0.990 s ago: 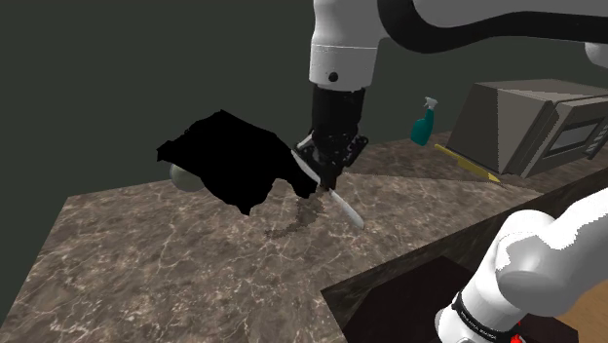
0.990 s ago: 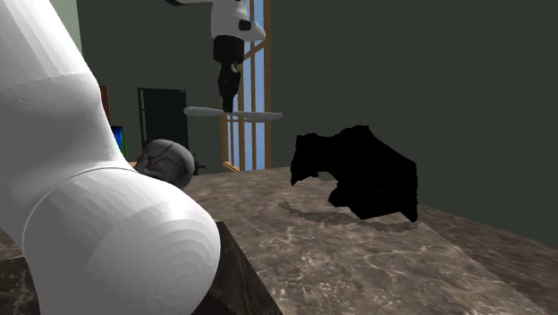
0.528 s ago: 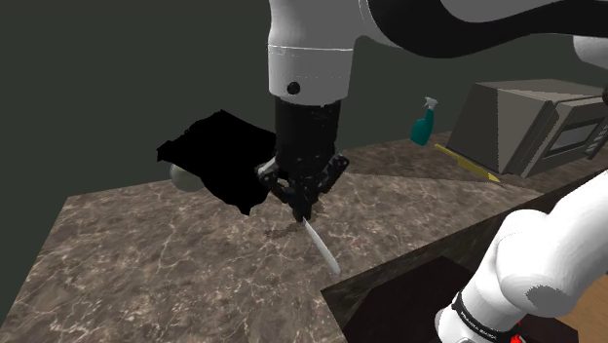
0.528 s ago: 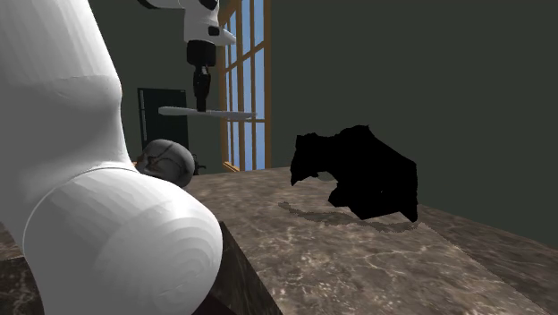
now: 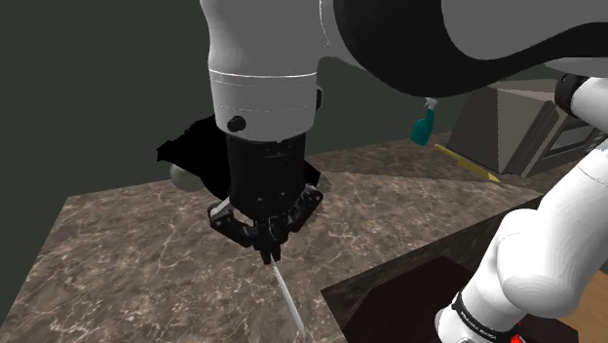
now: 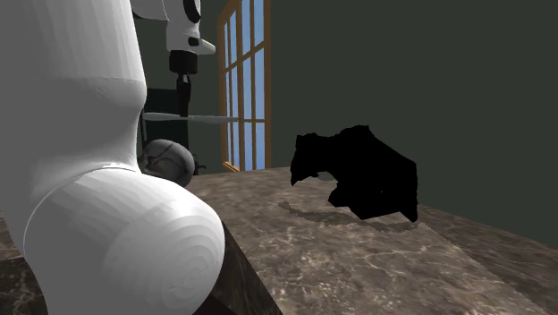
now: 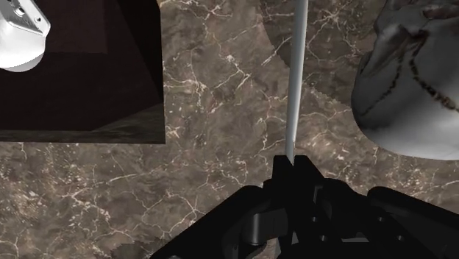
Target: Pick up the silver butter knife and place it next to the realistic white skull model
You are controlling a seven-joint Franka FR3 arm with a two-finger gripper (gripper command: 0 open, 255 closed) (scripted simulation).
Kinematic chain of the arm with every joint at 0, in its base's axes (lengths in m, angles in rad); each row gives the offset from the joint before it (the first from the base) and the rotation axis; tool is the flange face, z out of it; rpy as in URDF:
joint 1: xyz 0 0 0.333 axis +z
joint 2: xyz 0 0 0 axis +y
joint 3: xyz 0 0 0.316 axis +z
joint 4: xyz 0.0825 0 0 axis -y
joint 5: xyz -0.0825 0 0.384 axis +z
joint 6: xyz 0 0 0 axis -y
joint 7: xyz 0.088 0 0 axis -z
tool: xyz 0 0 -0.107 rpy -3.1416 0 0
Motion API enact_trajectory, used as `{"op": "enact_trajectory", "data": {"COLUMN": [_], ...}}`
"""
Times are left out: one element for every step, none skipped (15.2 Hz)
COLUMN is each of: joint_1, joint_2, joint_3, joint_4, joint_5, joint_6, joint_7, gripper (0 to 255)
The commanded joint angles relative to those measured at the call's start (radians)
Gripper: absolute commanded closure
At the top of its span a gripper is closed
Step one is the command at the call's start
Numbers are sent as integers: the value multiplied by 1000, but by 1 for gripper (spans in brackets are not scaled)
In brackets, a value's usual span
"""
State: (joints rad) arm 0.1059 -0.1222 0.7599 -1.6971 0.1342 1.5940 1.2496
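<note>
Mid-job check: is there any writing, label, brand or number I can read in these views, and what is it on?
No text reads clearly.
Arm's dark band: pale lettering, too small to read.
On the microwave: no legible marks.
On the spray bottle: no label to be seen.
On the knife and the skull: no marks.
</note>
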Motion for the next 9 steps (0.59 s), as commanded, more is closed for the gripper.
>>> {"op": "enact_trajectory", "data": {"joint_1": [2, 2, 2, 3, 3, 4, 4, 5, 5], "joint_2": [-4, -7, -10, -13, -15, -17, -18, -19, -20], "joint_3": [2, 1, 1, 1, 1, 1, 1, 2, 2], "joint_4": [-30, -46, -62, -78, -93, -108, -122, -137, -151], "joint_5": [3, 6, 8, 10, 11, 13, 14, 15, 16], "joint_6": [28, 42, 55, 69, 82, 96, 109, 122, 136], "joint_7": [0, -2, -4, -7, -8, -10, -12, -13, -14], "gripper": [255, 255, 255, 255, 255, 255, 255, 255, 255]}}
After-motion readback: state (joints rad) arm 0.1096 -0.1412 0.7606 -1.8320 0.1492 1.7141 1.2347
